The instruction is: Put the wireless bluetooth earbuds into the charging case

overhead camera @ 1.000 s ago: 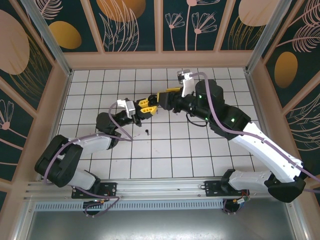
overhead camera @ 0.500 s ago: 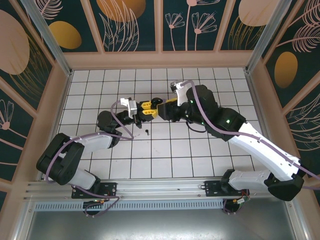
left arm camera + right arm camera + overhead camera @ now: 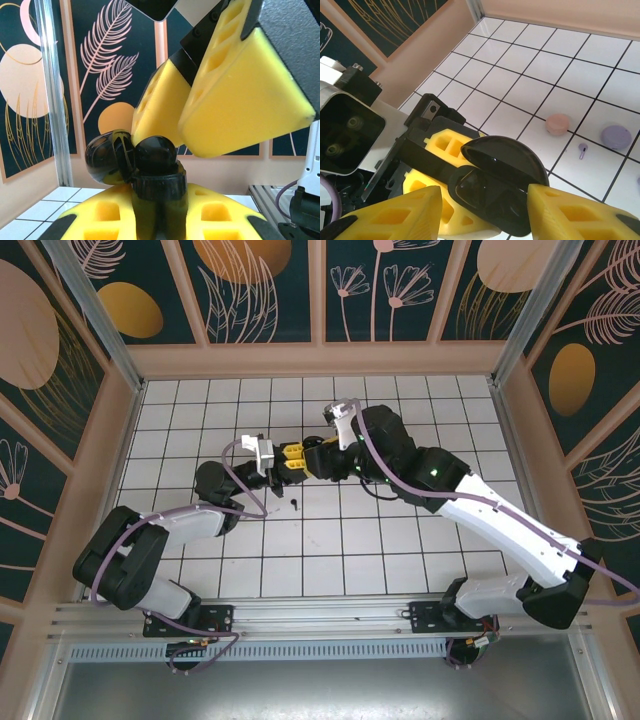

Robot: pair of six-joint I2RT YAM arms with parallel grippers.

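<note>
The left end effector (image 3: 160, 216) is clamped tight on the base of a black charging case (image 3: 155, 160), holding it upright above the counter (image 3: 400, 540) with its lid (image 3: 107, 155) swung open to the left. Below it, a black earbud (image 3: 296, 503) lies loose on a white tile. The right end effector (image 3: 485, 215) meets the case from the right, its yellow fingers (image 3: 570, 212) partly spread on either side of it without gripping. Beyond, in the right wrist view, a pink case (image 3: 557, 123), a lilac earbud (image 3: 582, 149) and a lilac case (image 3: 616, 137) rest on the counter.
</note>
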